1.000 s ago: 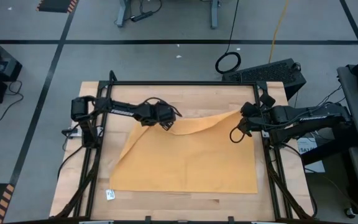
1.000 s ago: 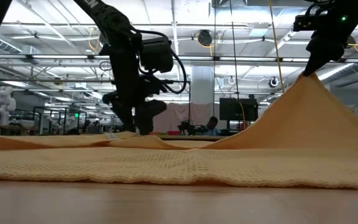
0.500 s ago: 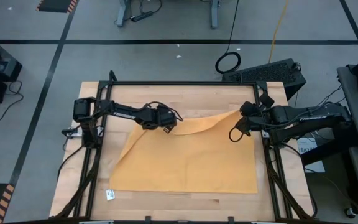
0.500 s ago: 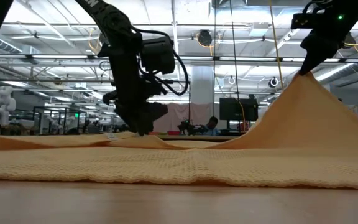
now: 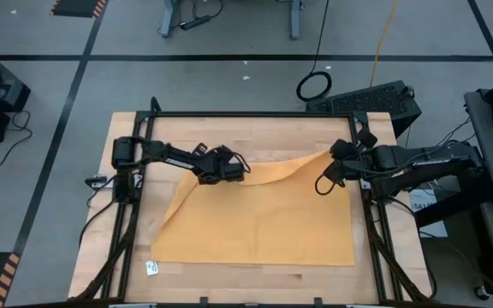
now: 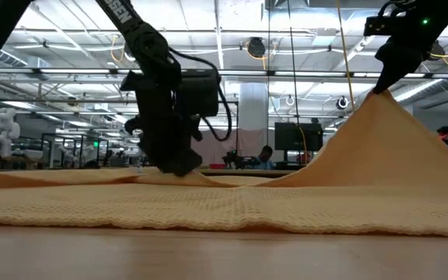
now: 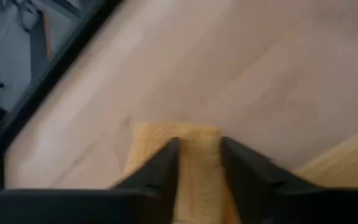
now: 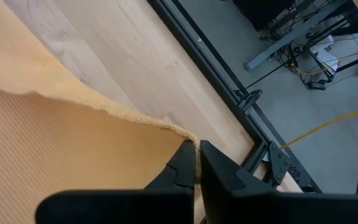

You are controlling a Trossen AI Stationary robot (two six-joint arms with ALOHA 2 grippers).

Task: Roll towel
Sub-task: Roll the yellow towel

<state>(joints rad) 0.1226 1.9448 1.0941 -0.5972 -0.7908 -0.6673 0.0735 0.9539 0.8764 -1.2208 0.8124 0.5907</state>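
**Far edge in both my tools, one end still low**

The mustard towel (image 5: 259,218) lies spread on the wooden tabletop (image 5: 135,248), long axis left to right, its bulk on the near side of both tools. At its far edge my left tool (image 7: 199,163) straddles the low left corner, fingers narrowed about the cloth; my right tool (image 8: 197,163) is pinched closed on the right corner, held raised. Rolling should run from that far edge toward the near one.
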